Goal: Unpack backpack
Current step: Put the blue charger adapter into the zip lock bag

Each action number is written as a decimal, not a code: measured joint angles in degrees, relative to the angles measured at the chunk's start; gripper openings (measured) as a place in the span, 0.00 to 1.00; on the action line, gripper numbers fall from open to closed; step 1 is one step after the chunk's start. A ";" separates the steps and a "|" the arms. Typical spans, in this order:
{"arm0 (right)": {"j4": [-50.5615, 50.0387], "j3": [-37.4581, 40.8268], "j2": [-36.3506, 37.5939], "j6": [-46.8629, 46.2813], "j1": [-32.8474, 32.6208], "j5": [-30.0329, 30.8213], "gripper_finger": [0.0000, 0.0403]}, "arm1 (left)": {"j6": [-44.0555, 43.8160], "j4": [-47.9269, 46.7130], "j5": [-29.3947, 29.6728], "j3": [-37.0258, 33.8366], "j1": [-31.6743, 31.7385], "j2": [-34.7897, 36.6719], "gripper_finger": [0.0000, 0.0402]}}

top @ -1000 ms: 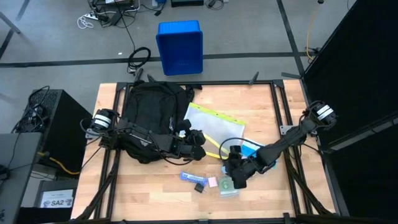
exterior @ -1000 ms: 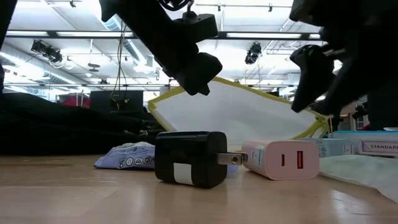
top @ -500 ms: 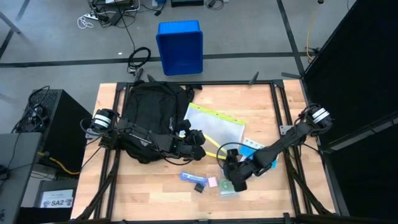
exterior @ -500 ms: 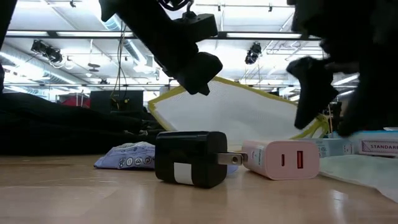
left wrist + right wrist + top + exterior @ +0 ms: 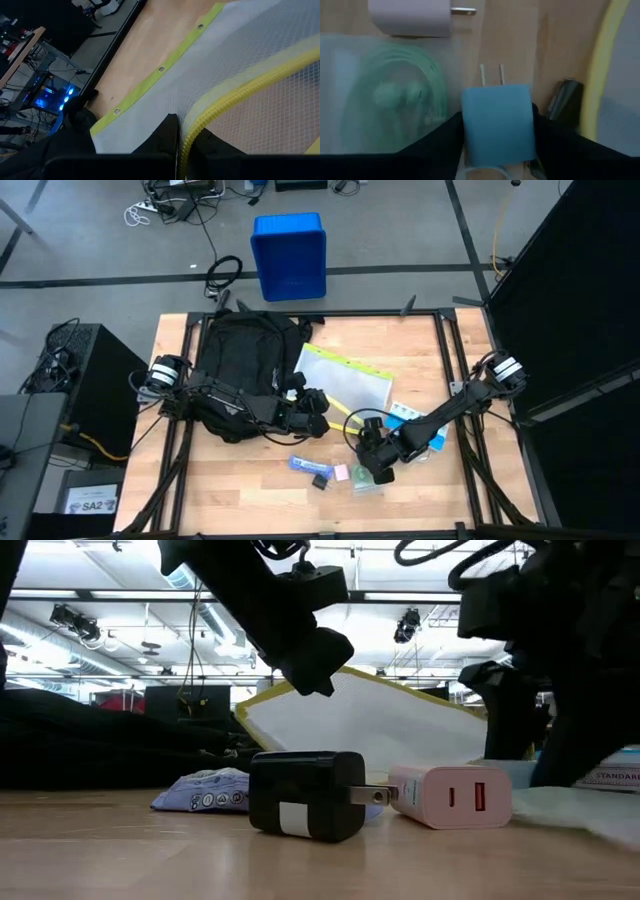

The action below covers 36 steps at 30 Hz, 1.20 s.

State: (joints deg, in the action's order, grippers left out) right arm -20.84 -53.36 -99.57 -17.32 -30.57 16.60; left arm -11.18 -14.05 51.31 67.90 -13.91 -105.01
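Observation:
The black backpack [image 5: 245,365] lies at the table's far left. My left gripper [image 5: 320,422] reaches out from over it and is shut on a white mesh pouch [image 5: 345,385] with yellow edging, seen close in the left wrist view [image 5: 240,60]. My right gripper [image 5: 377,468] points steeply down near the table's front middle, shut on a blue plug charger [image 5: 497,122]. Beside it on the wood lie a pink charger [image 5: 455,795], a black charger [image 5: 305,795] and a clear bag holding a green cable [image 5: 395,95]. My left gripper pinches the pouch's yellow zipper edge [image 5: 192,135] between its two fingers, slanting down from the table's left. That edge is raised off the table [image 5: 300,690], and the pouch slopes down from it to the table. My right gripper has the blue charger's two side faces [image 5: 470,130] between its fingers [image 5: 451,142], coming from above. The prongs [image 5: 490,75] point away from the wrist. Whether the charger rests on the table I cannot tell.
A blue packet [image 5: 305,464] lies left of the black charger. A light-blue box [image 5: 405,418] sits under my right arm. A blue bin [image 5: 290,255] stands on the floor past the table's far edge. Bare wood shows at the near left and far right.
My right gripper has sunk toward the table and drifted a little toward the left edge, nearer the pink charger and the clear bag. The pouch stays raised as before.

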 joint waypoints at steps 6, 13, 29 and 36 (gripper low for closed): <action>0.79 0.00 1.29 -0.02 -0.60 0.13 0.39 | -0.02 -0.74 -0.02 0.00 0.00 0.00 0.00; 1.99 -2.71 1.40 0.19 -1.38 4.03 0.39 | -0.04 -0.69 -0.13 0.00 0.00 0.00 0.00; 5.28 -5.44 1.31 -1.70 6.88 18.39 0.40 | 0.31 3.82 -4.33 1.06 -2.04 0.00 0.00; 1.61 -5.42 1.29 -4.97 12.76 22.57 0.41 | 1.91 3.77 -4.29 3.28 -4.19 0.00 0.00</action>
State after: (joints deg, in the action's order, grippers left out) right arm -19.23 -58.78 -98.28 -22.29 -17.80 39.17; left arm -9.27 -10.28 47.01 71.18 -18.10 -105.01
